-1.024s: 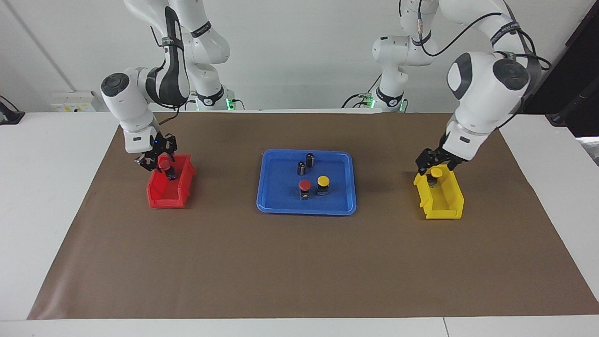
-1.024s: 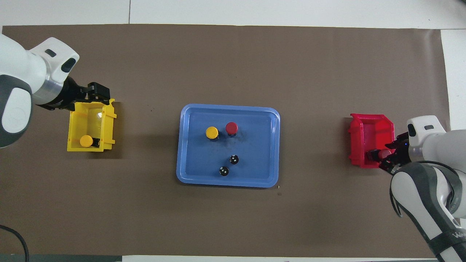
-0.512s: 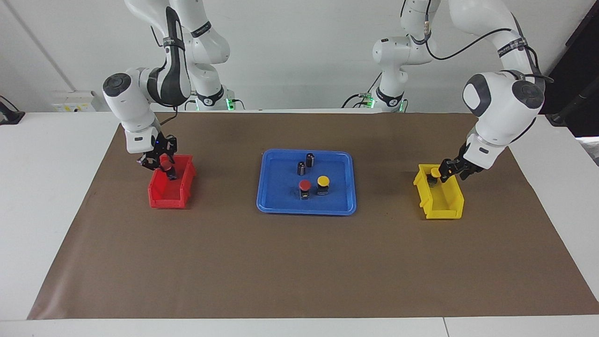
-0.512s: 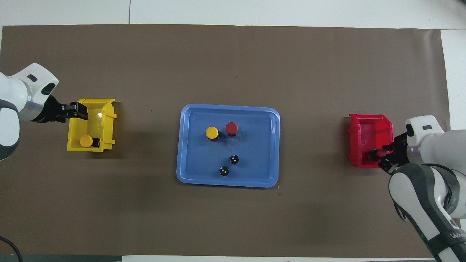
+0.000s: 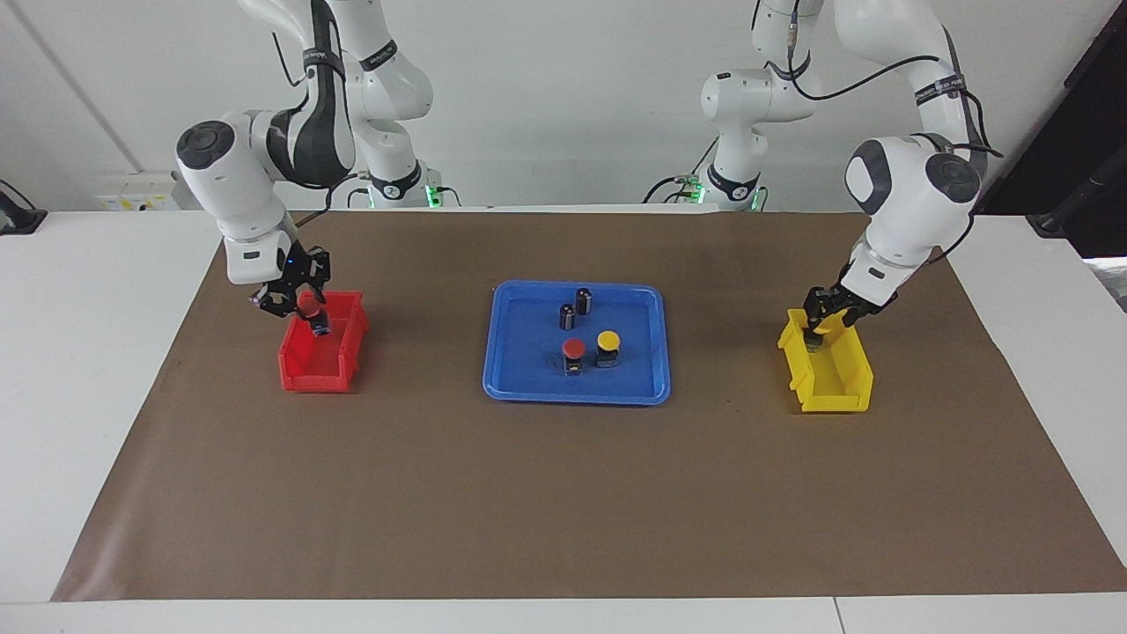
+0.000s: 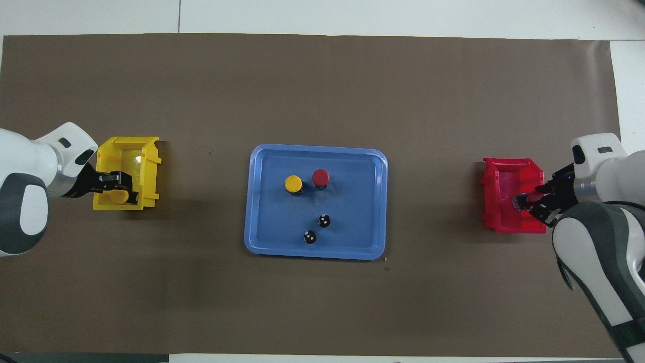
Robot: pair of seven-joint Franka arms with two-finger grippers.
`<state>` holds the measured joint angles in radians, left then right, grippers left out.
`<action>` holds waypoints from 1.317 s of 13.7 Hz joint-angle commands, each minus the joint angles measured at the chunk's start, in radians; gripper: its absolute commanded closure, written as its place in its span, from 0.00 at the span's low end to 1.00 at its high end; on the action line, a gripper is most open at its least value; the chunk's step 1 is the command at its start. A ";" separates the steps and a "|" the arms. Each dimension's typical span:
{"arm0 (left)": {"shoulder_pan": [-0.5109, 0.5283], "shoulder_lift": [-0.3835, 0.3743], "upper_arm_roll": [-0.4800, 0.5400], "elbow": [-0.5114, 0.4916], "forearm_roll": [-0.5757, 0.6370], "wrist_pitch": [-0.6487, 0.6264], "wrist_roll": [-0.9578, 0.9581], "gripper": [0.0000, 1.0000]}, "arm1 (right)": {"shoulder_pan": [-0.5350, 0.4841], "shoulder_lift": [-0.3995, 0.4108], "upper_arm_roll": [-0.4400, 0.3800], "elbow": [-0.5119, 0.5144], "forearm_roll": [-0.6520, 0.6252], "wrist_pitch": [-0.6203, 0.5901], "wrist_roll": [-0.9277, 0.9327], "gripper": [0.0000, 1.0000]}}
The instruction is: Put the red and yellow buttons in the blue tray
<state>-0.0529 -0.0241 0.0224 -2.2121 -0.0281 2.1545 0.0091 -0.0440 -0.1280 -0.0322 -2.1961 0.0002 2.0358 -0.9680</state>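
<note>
Right gripper (image 5: pixel 302 305) pinches red button (image 5: pixel 308 304) above red bin (image 5: pixel 321 361), bound for blue tray (image 5: pixel 519 387); left gripper (image 5: pixel 825 319) at yellow button (image 6: pixel 118 196) in yellow bin (image 5: pixel 832 387), grip unclear.

Blue tray (image 6: pixel 257 201) holding a red button (image 6: pixel 320 177), a yellow button (image 6: pixel 293 183), two dark cylinders (image 6: pixel 317 228)

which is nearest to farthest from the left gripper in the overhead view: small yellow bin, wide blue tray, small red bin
1. Small deep yellow plastic bin: the left gripper is over it, at the left arm's end.
2. Wide shallow blue plastic tray: mid-table.
3. Small deep red plastic bin: at the right arm's end.
</note>
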 commanded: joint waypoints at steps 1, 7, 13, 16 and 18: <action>0.004 -0.033 -0.002 -0.066 -0.006 0.051 0.023 0.32 | 0.083 0.079 0.009 0.216 0.001 -0.176 0.159 0.74; 0.005 -0.030 -0.001 -0.086 -0.006 0.100 0.037 0.34 | 0.425 0.184 0.009 0.349 0.023 -0.109 0.720 0.74; 0.024 -0.028 -0.001 -0.086 -0.006 0.100 0.038 0.71 | 0.556 0.318 0.009 0.371 0.023 0.073 0.893 0.75; 0.024 -0.025 -0.001 -0.080 -0.006 0.100 0.038 0.93 | 0.567 0.375 0.009 0.366 0.021 0.122 0.890 0.75; 0.016 -0.022 -0.002 -0.045 -0.006 0.067 0.029 0.98 | 0.575 0.393 0.009 0.363 0.021 0.129 0.885 0.75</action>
<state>-0.0402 -0.0242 0.0252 -2.2619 -0.0281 2.2309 0.0290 0.5210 0.2369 -0.0183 -1.8478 0.0100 2.1499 -0.0807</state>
